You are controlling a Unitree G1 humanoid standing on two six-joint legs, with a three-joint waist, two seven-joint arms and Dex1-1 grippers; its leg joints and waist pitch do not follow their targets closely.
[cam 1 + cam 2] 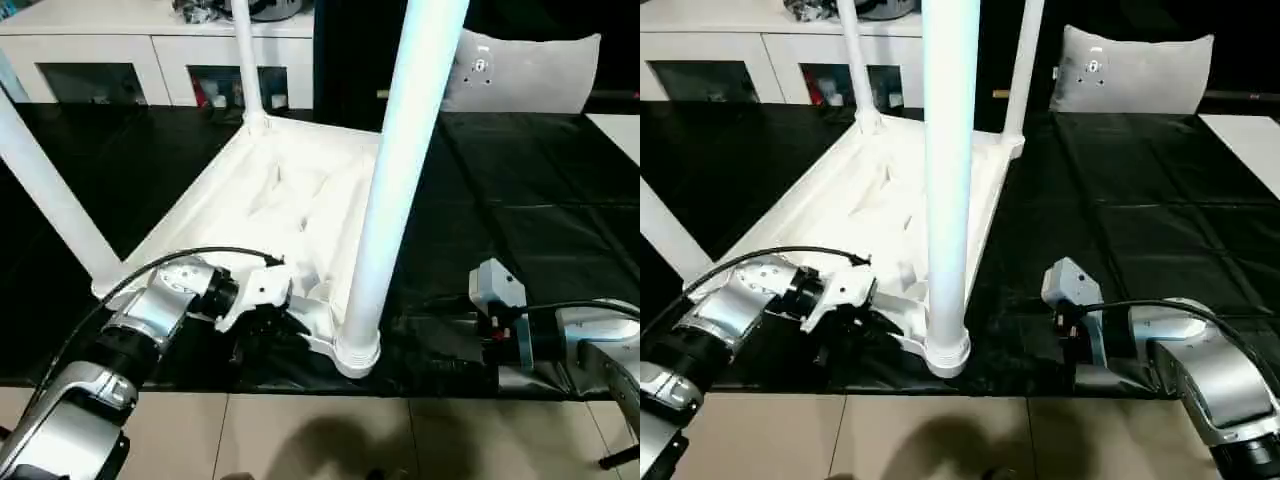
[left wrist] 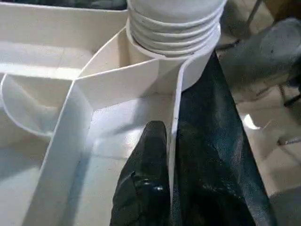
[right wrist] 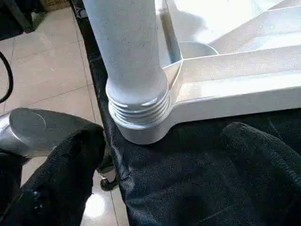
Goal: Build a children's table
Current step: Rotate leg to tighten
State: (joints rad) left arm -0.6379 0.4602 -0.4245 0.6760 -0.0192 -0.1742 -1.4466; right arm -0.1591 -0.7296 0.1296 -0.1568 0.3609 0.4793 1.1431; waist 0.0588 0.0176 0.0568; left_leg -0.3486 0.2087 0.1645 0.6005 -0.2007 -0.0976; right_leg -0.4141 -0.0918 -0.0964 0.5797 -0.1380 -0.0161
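I see the children's table [image 1: 270, 200] upside down on the black work surface [image 1: 540, 210], legs up. My left gripper [image 2: 169, 174] pinches its rim wall beside the near corner leg [image 1: 400, 180], forearm angled in. My right gripper [image 3: 164, 155] gapes empty, level, facing that corner socket [image 3: 141, 129].

White children's table [image 1: 290, 190] lies upside down, apparently four legs [image 1: 400, 180] upright.
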